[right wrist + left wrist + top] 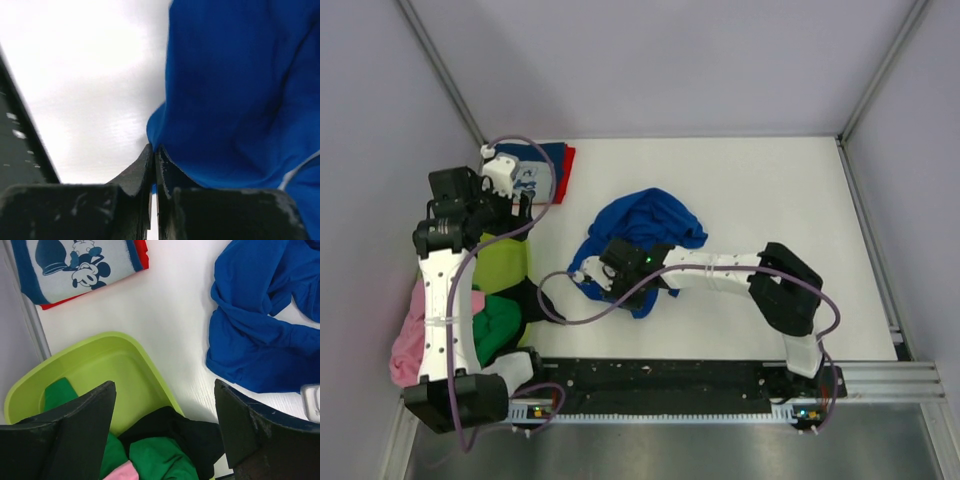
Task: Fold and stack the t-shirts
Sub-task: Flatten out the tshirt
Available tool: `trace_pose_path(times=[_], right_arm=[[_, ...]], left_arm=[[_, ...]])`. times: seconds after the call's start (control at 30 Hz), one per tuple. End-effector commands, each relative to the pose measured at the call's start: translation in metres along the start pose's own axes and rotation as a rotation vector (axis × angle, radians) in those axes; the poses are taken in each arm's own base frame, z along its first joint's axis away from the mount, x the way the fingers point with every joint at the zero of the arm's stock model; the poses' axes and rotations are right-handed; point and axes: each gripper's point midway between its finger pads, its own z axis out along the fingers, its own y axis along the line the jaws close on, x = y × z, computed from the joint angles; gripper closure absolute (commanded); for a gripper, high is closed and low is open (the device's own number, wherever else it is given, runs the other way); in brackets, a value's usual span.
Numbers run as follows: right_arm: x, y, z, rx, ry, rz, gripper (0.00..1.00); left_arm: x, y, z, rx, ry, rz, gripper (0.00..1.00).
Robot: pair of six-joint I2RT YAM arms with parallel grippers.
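Room around blue tee [650,225]: bare surface [770,190] from 12 to 4 o'clock.
Your right gripper [154,150] pinches its 8 o'clock edge; left gripper [164,385] gapes wide; bunched tee runs 7-to-1.

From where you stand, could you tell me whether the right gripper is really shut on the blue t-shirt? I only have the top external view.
Observer: Yes. In the right wrist view the right gripper has its jaws pressed together, with an edge of the blue t-shirt pinched at the tips.
Operator: Thank you. Is the left gripper carrying anything?
Observer: No. The left wrist view shows the left gripper wide open and empty, above the lime-green tub.
Operator: What lies in that tub?
Observer: A green t-shirt lies inside, and black cloth covers part of its rim.
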Motion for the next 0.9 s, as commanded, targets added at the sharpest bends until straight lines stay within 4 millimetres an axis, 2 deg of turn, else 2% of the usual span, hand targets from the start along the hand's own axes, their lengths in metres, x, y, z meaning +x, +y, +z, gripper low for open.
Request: trace_pose_path(times=[0.0,0.07,0.1,0.13,0.17,0.2,0.23,0.3,0.37,0.43,0.47,0.5,0.57,0.6,0.63,0.67,0.73,0.8,0.87], right_arm=[[-0.116,0.016,-0.07,-0.12,-0.323,-0.088,1.0],[-0.162,0.013,-0.125,-0.113,-0.485,-0.119,1.0],[-0.181,0.004,-0.158,-0.091,-0.566,-0.111,1.0],[-0.194,-0.011,-0.189,-0.06,-0.634,-0.077,1.0],[-0.208,-0.025,-0.229,-0.028,-0.722,-0.049,1.0],[-0.212,-0.047,-0.263,0.005,-0.789,0.011,1.0],[-0.211,-0.065,-0.291,0.023,-0.847,0.065,1.0],[-0.19,-0.125,-0.34,0.131,-0.943,0.238,1.0],[-0.153,-0.176,-0.384,0.252,-1.023,0.398,1.0],[-0.105,-0.218,-0.408,0.313,-1.078,0.554,1.0],[-0.078,-0.234,-0.412,0.325,-1.097,0.639,1.0],[-0.04,-0.26,-0.424,0.379,-1.13,0.743,1.0],[0.024,-0.288,-0.428,0.462,-1.167,0.904,1.0],[0.055,-0.297,-0.422,0.496,-1.168,0.984,1.0],[0.083,-0.304,-0.417,0.529,-1.17,1.049,1.0],[0.103,-0.308,-0.41,0.552,-1.163,1.1,1.0],[0.137,-0.314,-0.39,0.591,-1.126,1.184,1.0],[0.157,-0.315,-0.369,0.605,-1.078,1.233,1.0],[0.17,-0.316,-0.355,0.617,-1.045,1.263,1.0]], left_arm=[[-0.014,0.015,-0.016,-0.11,-0.058,0.027,0.16],[-0.025,0.029,-0.025,-0.195,-0.093,0.028,0.16],[-0.031,0.034,-0.032,-0.229,-0.114,0.03,0.15],[-0.037,0.039,-0.038,-0.26,-0.135,0.034,0.14],[-0.046,0.042,-0.045,-0.287,-0.162,0.04,0.13],[-0.053,0.043,-0.052,-0.296,-0.185,0.05,0.12],[-0.06,0.042,-0.057,-0.298,-0.205,0.06,0.12],[-0.074,0.039,-0.063,-0.282,-0.246,0.073,0.12],[-0.084,0.034,-0.063,-0.248,-0.283,0.074,0.13],[-0.091,0.022,-0.057,-0.17,-0.309,0.068,0.14],[-0.094,0.011,-0.052,-0.107,-0.319,0.069,0.16],[-0.094,0.0,-0.045,-0.041,-0.32,0.068,0.17],[-0.095,-0.032,-0.026,0.084,-0.299,0.094,0.2],[-0.092,-0.048,-0.013,0.126,-0.269,0.121,0.21],[-0.089,-0.074,-0.001,0.184,-0.235,0.178,0.23],[-0.082,-0.095,0.012,0.237,-0.195,0.226,0.25],[-0.066,-0.152,0.033,0.394,-0.114,0.329,0.26],[-0.047,-0.199,0.053,0.509,-0.026,0.408,0.27],[-0.023,-0.242,0.073,0.601,0.081,0.503,0.27]])
